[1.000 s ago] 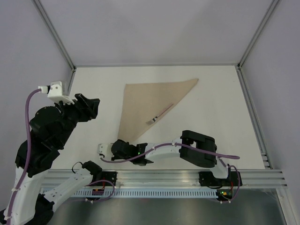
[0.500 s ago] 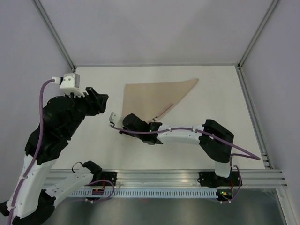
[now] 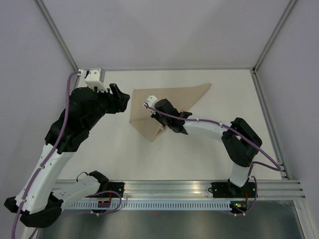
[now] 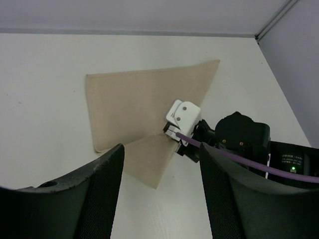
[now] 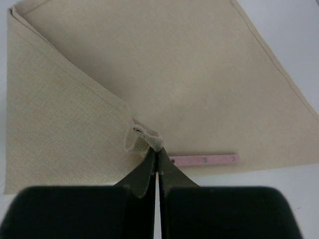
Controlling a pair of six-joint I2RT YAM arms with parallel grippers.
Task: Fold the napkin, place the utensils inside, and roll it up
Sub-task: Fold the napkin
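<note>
The beige napkin (image 3: 167, 97) lies folded in a triangle at mid table; it also shows in the left wrist view (image 4: 132, 94) and the right wrist view (image 5: 174, 64). My right gripper (image 3: 160, 126) is shut on the napkin's near corner (image 5: 144, 135) and holds that flap lifted and turned back over the cloth. A slim pinkish utensil handle (image 5: 204, 160) with small rivets lies at the napkin's edge just beyond the right fingertips; the rest of it is hidden. My left gripper (image 3: 122, 99) is open and empty, held above the napkin's left edge.
White table with metal rails at the left (image 3: 75, 82) and right (image 3: 269, 119) edges and grey walls behind. The right arm (image 3: 214, 132) stretches across the table from the lower right.
My right gripper has moved from the near edge up and right, carrying the napkin's near corner over the cloth. My left arm has swung forward and right toward the napkin's left corner.
</note>
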